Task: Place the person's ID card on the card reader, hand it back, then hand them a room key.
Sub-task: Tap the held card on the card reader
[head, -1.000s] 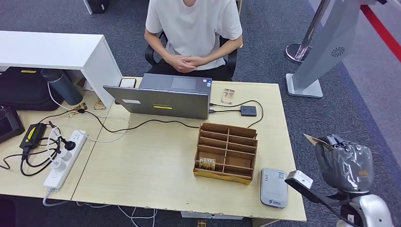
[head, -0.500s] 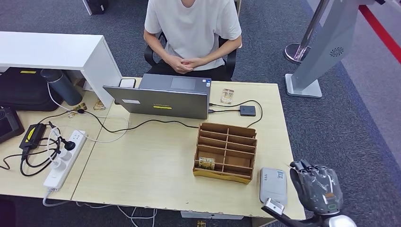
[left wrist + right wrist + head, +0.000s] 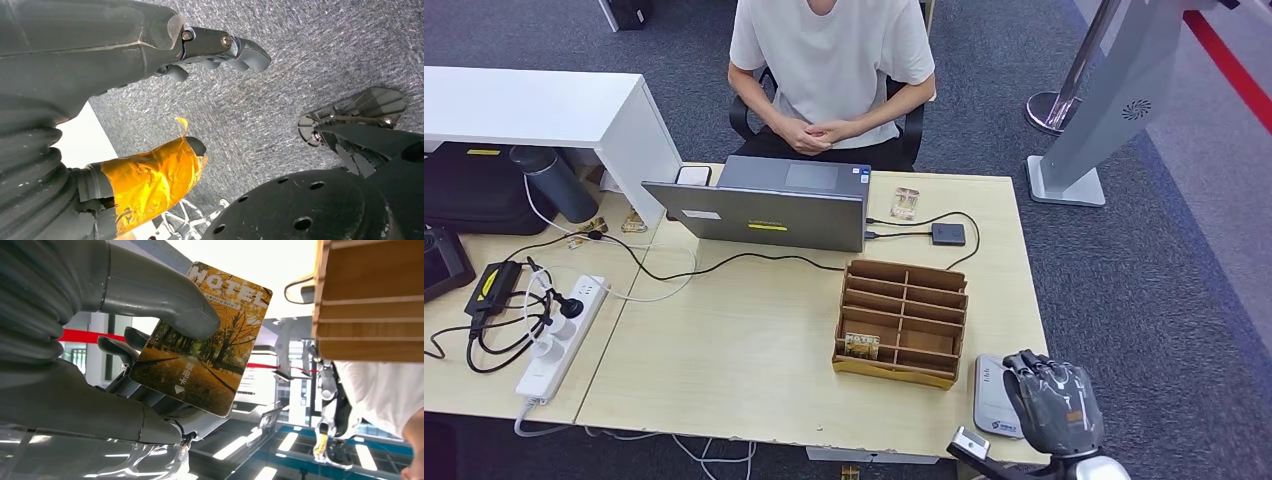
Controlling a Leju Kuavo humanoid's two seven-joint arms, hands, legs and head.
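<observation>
Held a card (image 3: 202, 340) printed "HOTEL" over an autumn tree scene, pinched between the thick grey thumb and the darker fingers (image 3: 115, 347) of the right hand (image 3: 1054, 402). Hovered, that hand, at the near right corner of the surface (image 3: 754, 350), just over the grey card reader (image 3: 996, 395) and covering part of it; could not tell whether card and reader touched. Sat just right of the wooden organiser (image 3: 902, 322), the reader, at the surface's near edge. Stood upright in a near-left compartment of the organiser: one small card (image 3: 862, 346) with a similar print (too small to read). Lay beyond the organiser, an open grey laptop (image 3: 769, 205), its back toward the camera, with a black cable running from it to a small black box (image 3: 948, 234) beyond the organiser's far right corner. Rested farther beyond the organiser, near the far edge, a small pale card-like item (image 3: 906, 203). Sat behind the laptop, a person in a white shirt (image 3: 832, 60) with hands clasped. Lay well left of the organiser, a white power strip (image 3: 562, 335) among tangled cords.

Hung over grey carpet, the left hand (image 3: 150, 125), fingers spread apart and gripping nothing, its thumb wrapped in orange tape (image 3: 152, 182).
</observation>
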